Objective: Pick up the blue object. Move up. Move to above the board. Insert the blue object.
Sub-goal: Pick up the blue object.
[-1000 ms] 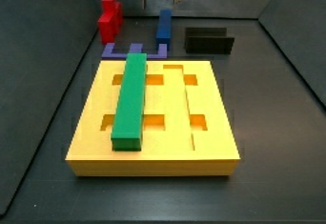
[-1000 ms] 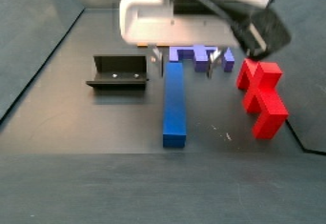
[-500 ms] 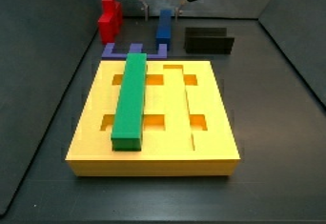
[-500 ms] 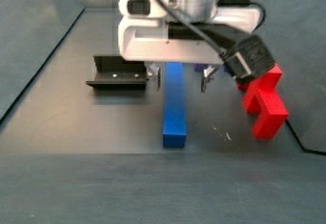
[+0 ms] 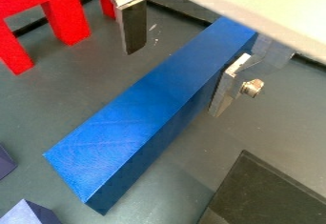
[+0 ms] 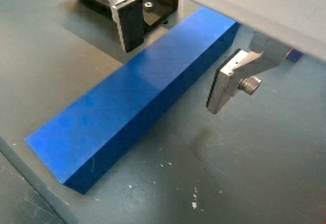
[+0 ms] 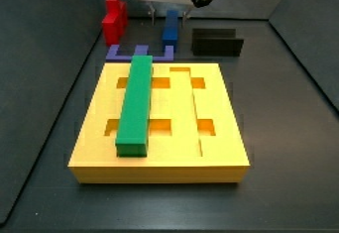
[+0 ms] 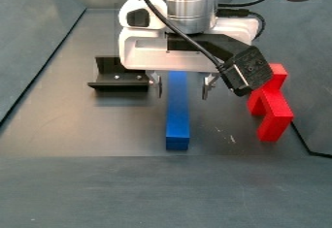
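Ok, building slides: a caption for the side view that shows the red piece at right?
Open gripper straddling the blue object on the floor, jaws not closed.

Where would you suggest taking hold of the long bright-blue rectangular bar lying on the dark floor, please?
Probably across its two long side faces, coming straight down from above. The long bright-blue rectangular bar lies flat, with clear floor along both long sides. The gripper is already open astride it in both wrist views, one silver finger per side, not yet touching.
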### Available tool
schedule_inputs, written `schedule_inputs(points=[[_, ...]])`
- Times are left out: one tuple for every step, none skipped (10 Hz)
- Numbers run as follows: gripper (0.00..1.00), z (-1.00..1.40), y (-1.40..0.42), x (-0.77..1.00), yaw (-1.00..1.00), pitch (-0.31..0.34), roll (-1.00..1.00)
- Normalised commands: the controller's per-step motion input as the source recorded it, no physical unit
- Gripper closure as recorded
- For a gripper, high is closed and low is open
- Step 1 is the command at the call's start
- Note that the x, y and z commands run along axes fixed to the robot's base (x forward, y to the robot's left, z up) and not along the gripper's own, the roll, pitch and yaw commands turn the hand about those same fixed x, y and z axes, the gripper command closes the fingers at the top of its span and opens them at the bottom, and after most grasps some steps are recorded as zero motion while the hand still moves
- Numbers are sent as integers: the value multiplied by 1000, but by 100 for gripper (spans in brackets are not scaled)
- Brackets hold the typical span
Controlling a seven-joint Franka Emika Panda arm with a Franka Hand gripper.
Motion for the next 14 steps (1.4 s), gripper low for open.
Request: schedule_inputs(points=[[0, -103, 0, 0, 0, 0, 0], [0, -180, 0, 0, 0, -21, -16], [0, -69, 0, 0, 0, 0, -10], [0, -123, 0, 0, 0, -1, 0], [0, -171, 0, 0, 0, 0, 0], [0, -63, 0, 0, 0, 0, 6], [0, 0, 0, -20, 0, -13, 0], [0, 0, 0, 0, 0, 0, 0], [100, 0, 0, 0, 0, 0, 0], [100, 0, 0, 0, 0, 0, 0], [100, 0, 0, 0, 0, 0, 0], [100, 0, 0, 0, 0, 0, 0], [100, 0, 0, 0, 0, 0, 0], [100, 0, 0, 0, 0, 0, 0]])
